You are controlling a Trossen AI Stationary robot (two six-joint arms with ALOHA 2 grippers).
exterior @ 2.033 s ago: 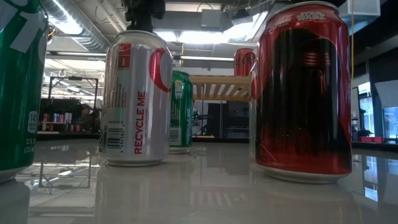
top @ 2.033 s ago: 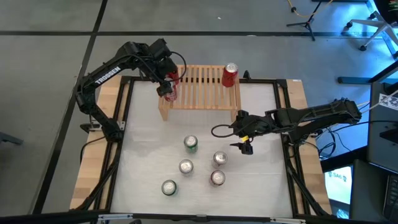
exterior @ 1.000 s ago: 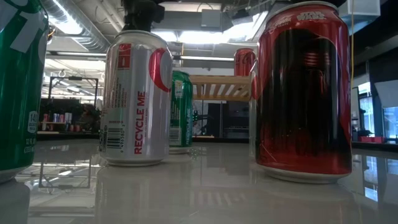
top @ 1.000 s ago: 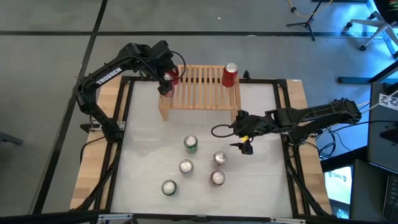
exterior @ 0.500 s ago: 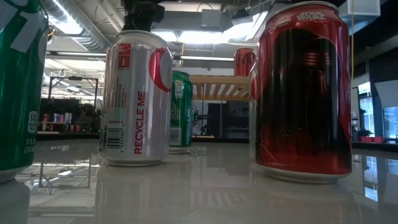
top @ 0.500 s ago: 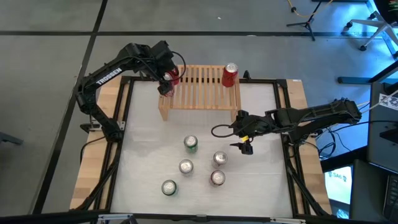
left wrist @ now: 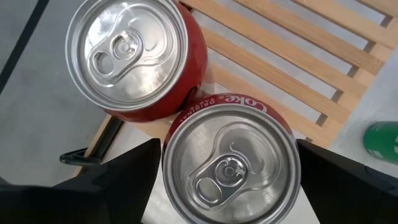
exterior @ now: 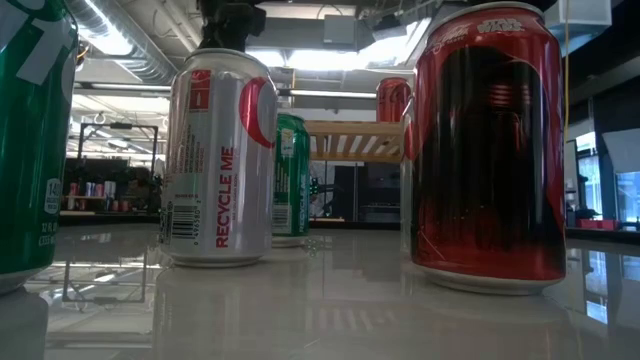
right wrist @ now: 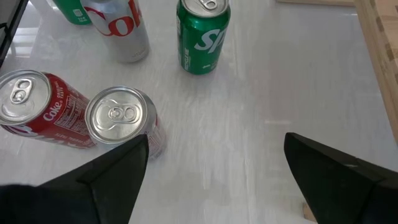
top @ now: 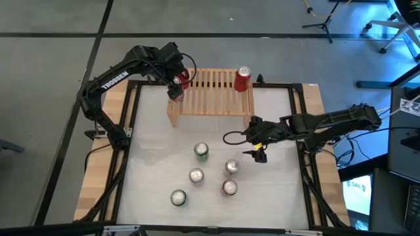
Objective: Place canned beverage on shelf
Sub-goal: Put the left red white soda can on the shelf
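The light-wood slatted shelf (top: pixel 210 92) stands at the far side of the table. One red can (top: pixel 243 78) stands on its right end, and another red can (left wrist: pixel 127 59) on its far left corner (top: pixel 184 80). My left gripper (top: pixel 176 88) hangs over the shelf's left end. It is open around a red Coke can (left wrist: pixel 230 165) right beside that corner can. My right gripper (top: pixel 259 152) is open over the table's right part, with nothing between its fingers (right wrist: pixel 216 140). My left gripper has the Coke can's upper side wall (left wrist: pixel 169 186) between its two fingers, one on each opposite side. The fingers come from above, slanting steeply down. The can is upright, its top up. Its base is hidden, so I cannot tell whether it stands on the slats.
Several cans stand on the white table in front of the shelf: a green one (top: pixel 201 152), a silver one (top: pixel 197 176) and others (top: pixel 230 188) toward the near edge. A black cable loop (top: pixel 233 138) lies by my right gripper. Free room lies between the shelf's two end cans.
In the earliest frames my left gripper went a short way toward the table's far edge with its can, up beside the can on the shelf's corner. Over the last second nothing has visibly moved.
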